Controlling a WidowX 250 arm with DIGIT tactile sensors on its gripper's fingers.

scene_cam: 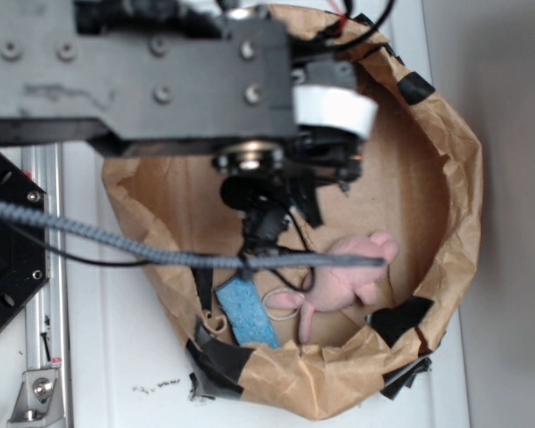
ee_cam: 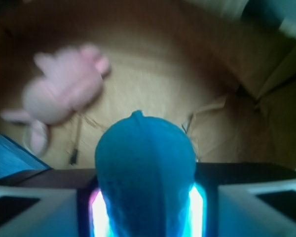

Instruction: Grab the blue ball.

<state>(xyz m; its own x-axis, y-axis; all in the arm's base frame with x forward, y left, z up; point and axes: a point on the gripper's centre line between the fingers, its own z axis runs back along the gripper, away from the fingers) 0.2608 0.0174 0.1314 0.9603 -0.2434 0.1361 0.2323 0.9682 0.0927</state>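
One blue ball (ee_cam: 145, 173), one pink plush toy (scene_cam: 352, 278), one sponge (scene_cam: 248, 312).

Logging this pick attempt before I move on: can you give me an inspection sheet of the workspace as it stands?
Surface: brown paper basin with black-taped rim, set on a white table.
Job's things: blue ball sits between the gripper's fingers in the wrist view; hidden under the arm in the exterior view.
Clutter: pink plush and blue sponge lie on the basin floor, apart from the ball.
Grippers: gripper shut on the ball, fingers on either side.
Cables: grey braided cable crosses the basin; thin black wires hang by the arm.
Surroundings: metal rail at left; black specks on the table near the basin.
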